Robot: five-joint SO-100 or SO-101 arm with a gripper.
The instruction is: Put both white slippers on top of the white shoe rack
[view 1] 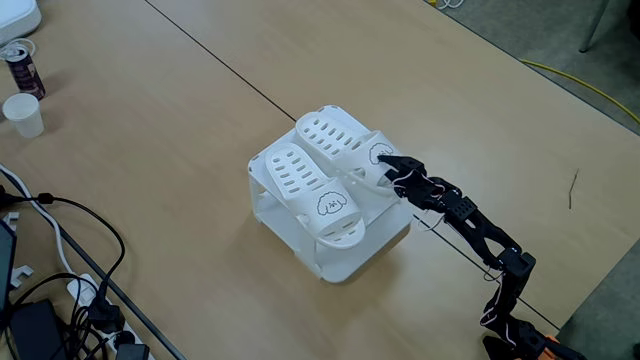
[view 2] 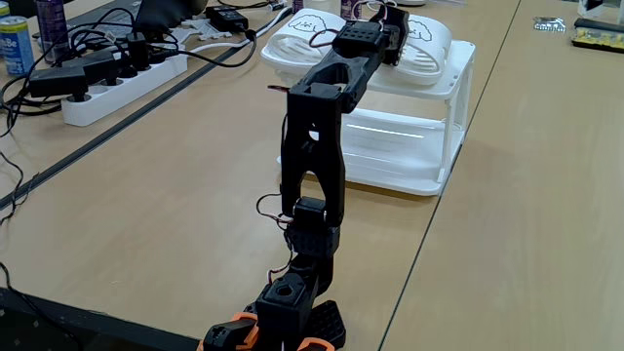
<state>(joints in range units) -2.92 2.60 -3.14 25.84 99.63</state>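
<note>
The white shoe rack [view 1: 342,262] [view 2: 434,156] stands mid-table. Both white slippers lie side by side on its top panel. One slipper [view 1: 308,188] [view 2: 304,31] shows its puppy face toward the rack's front corner. The other slipper [view 1: 338,138] [view 2: 425,33] lies beside it, on the arm's side. My gripper [view 1: 390,172] [view 2: 390,21] is at the toe strap of that second slipper, touching or nearly touching it. A fingertip is in view from above, but the gap between the jaws is unclear.
A drink can [view 1: 22,68] and a paper cup [view 1: 24,114] stand at the table's far left. Cables and a power strip [view 2: 117,83] crowd that side, with a blue can [view 2: 15,44] behind. The arm's base [view 2: 288,312] sits near the table edge.
</note>
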